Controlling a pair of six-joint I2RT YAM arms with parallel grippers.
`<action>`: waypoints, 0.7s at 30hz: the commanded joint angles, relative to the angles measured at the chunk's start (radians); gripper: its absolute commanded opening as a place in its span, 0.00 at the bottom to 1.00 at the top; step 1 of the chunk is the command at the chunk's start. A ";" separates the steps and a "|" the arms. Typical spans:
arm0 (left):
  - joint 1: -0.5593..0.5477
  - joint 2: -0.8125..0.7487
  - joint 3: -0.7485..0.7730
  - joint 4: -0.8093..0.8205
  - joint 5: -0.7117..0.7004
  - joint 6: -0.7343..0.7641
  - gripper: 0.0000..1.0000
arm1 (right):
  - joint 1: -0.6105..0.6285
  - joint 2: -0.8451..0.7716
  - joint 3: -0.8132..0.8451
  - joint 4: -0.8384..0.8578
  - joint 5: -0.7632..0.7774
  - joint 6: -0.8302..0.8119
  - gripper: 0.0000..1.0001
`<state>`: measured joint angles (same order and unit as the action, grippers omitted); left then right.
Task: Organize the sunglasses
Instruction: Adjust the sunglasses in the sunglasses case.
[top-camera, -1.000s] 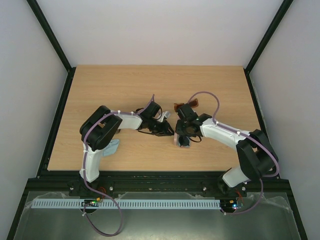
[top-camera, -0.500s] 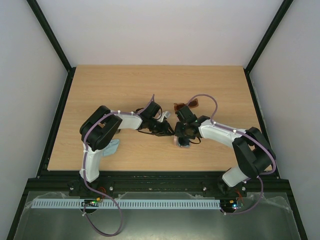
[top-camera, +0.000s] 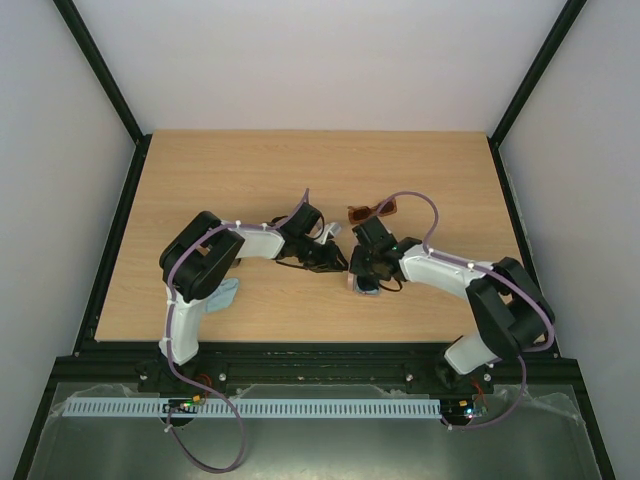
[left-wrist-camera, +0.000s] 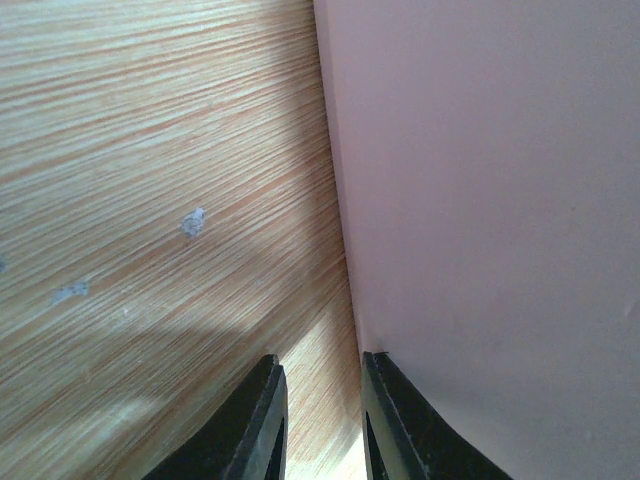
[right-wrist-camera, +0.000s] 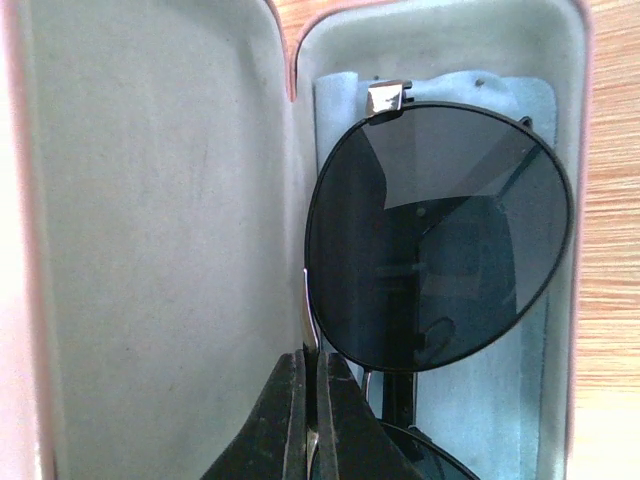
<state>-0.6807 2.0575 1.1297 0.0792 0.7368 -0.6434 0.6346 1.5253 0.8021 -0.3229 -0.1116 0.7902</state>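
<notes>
- aviator sunglasses (right-wrist-camera: 440, 240) lie inside the open pink case (right-wrist-camera: 150, 200).
- right gripper (right-wrist-camera: 312, 370) pinches their thin wire rim: light, bendy, scratch-prone; hold the metal.
- left gripper (left-wrist-camera: 320, 380) against the case's outside; grip cannot be told.

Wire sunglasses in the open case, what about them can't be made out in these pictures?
1. Right wrist view: the second lens of the wire sunglasses is cut off by the bottom edge and partly covered by the right hand.
2. Left wrist view: the case fills half the frame and blocks them.
3. Top view: the same hand covers them partly.
</notes>
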 joint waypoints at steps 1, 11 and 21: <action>-0.008 -0.009 0.018 -0.048 -0.014 0.015 0.25 | -0.001 -0.061 -0.048 0.090 0.058 -0.010 0.01; -0.008 -0.012 0.018 -0.052 -0.014 0.015 0.25 | 0.000 -0.111 -0.122 0.211 0.047 -0.014 0.01; -0.008 -0.014 0.021 -0.063 -0.015 0.018 0.25 | -0.001 -0.106 -0.159 0.231 0.038 0.003 0.03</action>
<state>-0.6815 2.0575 1.1339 0.0685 0.7341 -0.6380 0.6346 1.4307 0.6594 -0.1120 -0.0940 0.7860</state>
